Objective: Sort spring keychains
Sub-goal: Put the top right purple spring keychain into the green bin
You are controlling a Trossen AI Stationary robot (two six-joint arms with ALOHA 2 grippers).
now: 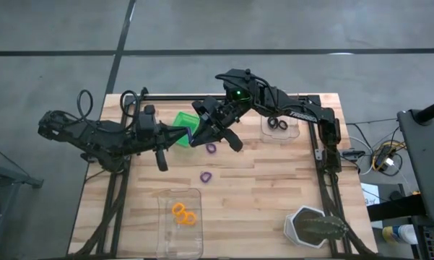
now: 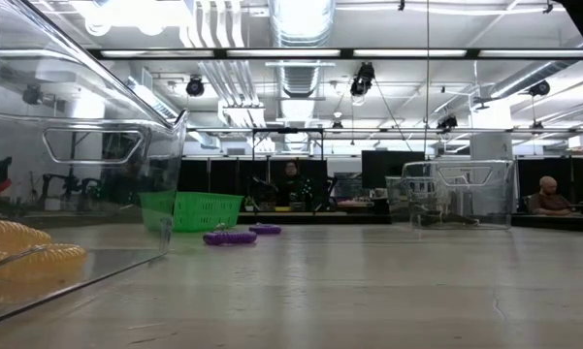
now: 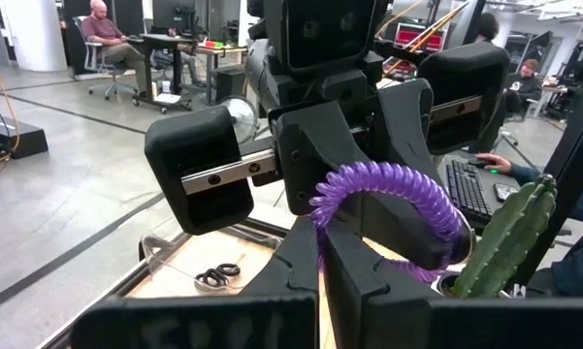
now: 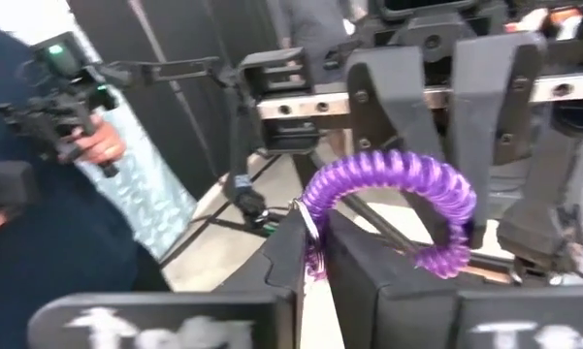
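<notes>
Nearest you on the wooden bench (image 1: 260, 195), a clear plastic tray (image 1: 179, 243) holds three orange coiled spring keychains (image 1: 183, 214). Farther in, two purple coiled keychains (image 1: 206, 176) lie loose on the bare wood, well apart from that tray. Above them, beside the small green square bin (image 1: 179, 121), both arms meet over one purple coiled spring keychain (image 3: 388, 208), a bent arc of tight glossy coils. Your left hand (image 3: 320, 254) is pressed together, pinching one end of it. Your right hand (image 4: 315, 247) also pinches an end between its fingers. At the far edge, another clear tray (image 1: 292, 133) holds black coiled keychains (image 1: 277, 123).
</notes>
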